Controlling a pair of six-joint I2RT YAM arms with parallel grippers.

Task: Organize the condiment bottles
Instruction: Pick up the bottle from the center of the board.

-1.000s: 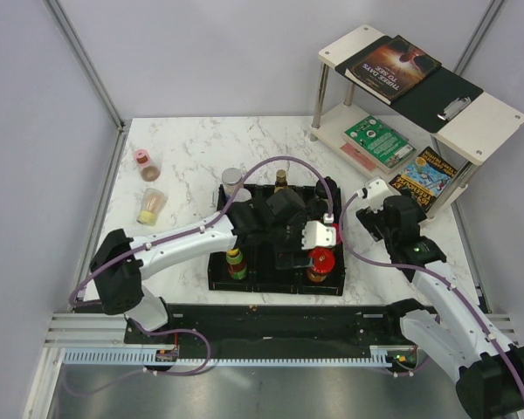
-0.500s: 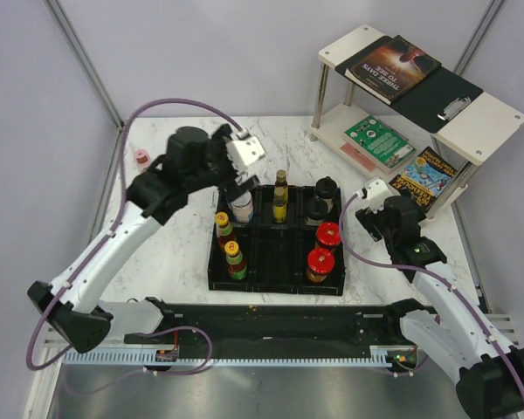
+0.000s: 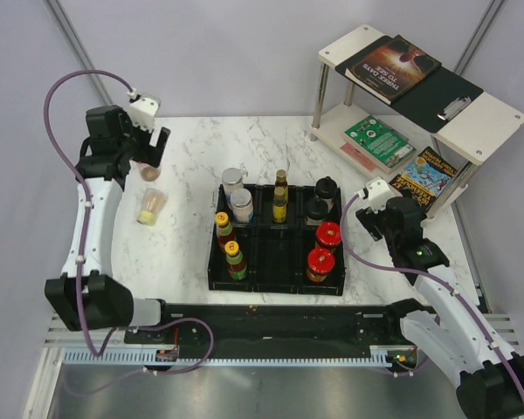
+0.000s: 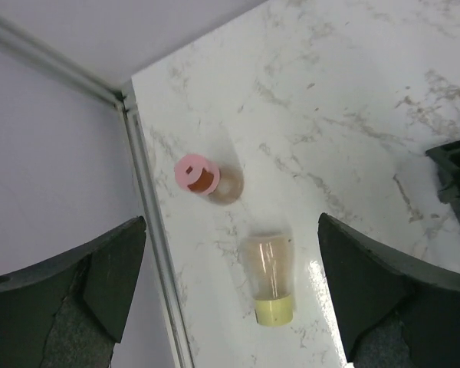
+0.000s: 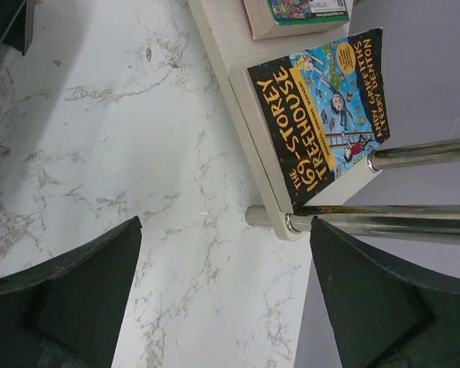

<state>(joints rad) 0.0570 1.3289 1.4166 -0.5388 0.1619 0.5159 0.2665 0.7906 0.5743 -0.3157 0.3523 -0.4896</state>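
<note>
Left wrist view: left gripper [image 4: 231, 222] is spread wide and empty, high above the marble. The pink-lidded shaker [image 4: 207, 178] stands upright below and between its fingers, and a yellow-capped bottle [image 4: 268, 280] lies on its side just nearer the wrist. These two are the only strays outside the black tray [image 3: 275, 285], so the open hover is probably a line-up for a pick. Right gripper [image 5: 226, 222] is also open and empty, parked over bare marble beside the book shelf [image 5: 238, 92], likely to keep clear. Half a second ago the left gripper was at the tray's far-left corner by the silver-lidded jars [image 3: 241, 202]. It is now well apart from the tray. Right arm is unchanged.
</note>
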